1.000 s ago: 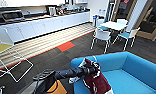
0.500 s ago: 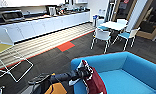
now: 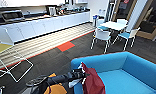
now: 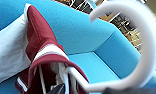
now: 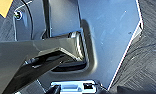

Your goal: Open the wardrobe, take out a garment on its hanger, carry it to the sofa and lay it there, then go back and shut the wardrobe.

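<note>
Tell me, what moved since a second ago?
Mostly the left arm: it shifted a little, while the camera view stayed the same. The sofa shows in the same place as before. The left arm still holds the red jacket by its hanger over the sofa's near end, now turned and a bit further left. Nothing was let go. The table and chairs stayed put.

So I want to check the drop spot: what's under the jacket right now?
Under the hanging jacket is the blue sofa, its seat and armrest showing around it. The patch directly beneath the cloth is covered.
</note>
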Available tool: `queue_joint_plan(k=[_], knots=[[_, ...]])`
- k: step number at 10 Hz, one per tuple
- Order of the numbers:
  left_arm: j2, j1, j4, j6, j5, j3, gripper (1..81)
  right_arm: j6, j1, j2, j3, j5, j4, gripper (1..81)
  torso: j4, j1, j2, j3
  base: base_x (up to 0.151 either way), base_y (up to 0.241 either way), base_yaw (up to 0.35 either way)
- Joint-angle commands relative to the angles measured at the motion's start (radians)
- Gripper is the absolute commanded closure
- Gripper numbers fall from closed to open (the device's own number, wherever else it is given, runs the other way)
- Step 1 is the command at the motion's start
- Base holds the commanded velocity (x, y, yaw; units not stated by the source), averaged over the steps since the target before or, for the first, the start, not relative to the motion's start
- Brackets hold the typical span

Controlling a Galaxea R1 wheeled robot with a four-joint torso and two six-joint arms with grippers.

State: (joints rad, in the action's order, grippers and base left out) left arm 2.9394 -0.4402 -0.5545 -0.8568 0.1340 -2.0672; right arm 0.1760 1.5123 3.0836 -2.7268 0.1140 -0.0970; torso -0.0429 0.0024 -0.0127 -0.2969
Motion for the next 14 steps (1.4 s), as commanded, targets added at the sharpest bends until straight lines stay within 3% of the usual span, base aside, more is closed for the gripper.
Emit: queue_joint_plan(k=[1,3,11,14], knots=[[0.034,0.163,-0.03,0.009,0.002,0.029,1.0,-0.004,-0.01,0.006,0.007,-0.059,0.003,1.0,0.0,0.0,0.0,0.0,0.0,0.0,0.0],[0.026,0.133,-0.09,0.009,0.033,0.007,1.0,-0.004,-0.008,0.006,0.007,-0.054,0.003,1.0,0.0,0.0,0.0,0.0,0.0,0.0,0.0],[-0.147,-0.057,-0.212,0.009,0.018,-0.062,1.0,-0.004,-0.007,0.008,0.01,-0.043,0.002,1.0,0.0,0.0,0.0,0.0,0.0,0.0,0.0],[-0.178,-0.183,-0.263,0.015,0.007,-0.054,1.0,-0.006,-0.007,0.006,0.009,-0.045,0.002,1.0,0.0,0.0,0.0,0.0,0.0,0.0,0.0]])
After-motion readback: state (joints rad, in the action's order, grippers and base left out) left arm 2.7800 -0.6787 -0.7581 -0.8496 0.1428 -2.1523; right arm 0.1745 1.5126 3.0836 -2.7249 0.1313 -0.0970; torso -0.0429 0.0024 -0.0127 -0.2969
